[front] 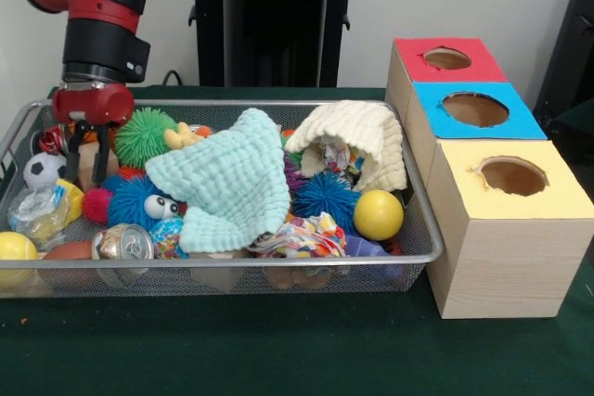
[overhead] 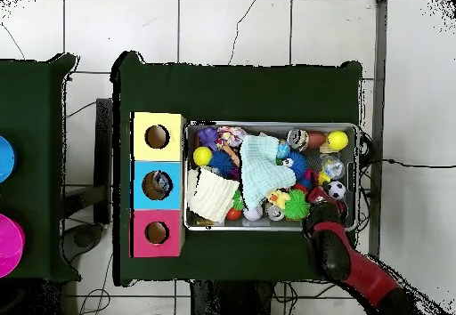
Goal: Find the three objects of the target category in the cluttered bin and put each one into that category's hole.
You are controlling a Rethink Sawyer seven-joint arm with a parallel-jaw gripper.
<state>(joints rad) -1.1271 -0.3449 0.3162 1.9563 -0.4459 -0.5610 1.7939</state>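
Front view: end effector [front: 83, 150] fingers spread open in bin [front: 232, 271], tips visible in front of toys.

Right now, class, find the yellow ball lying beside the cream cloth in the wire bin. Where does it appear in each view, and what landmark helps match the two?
Front view: the yellow ball sits at the bin's near right corner, below the cream cloth.
Overhead view: the yellow ball lies at the bin's upper left, above the cream cloth.
Shared landmark: the yellow-topped box, the box nearest the ball.
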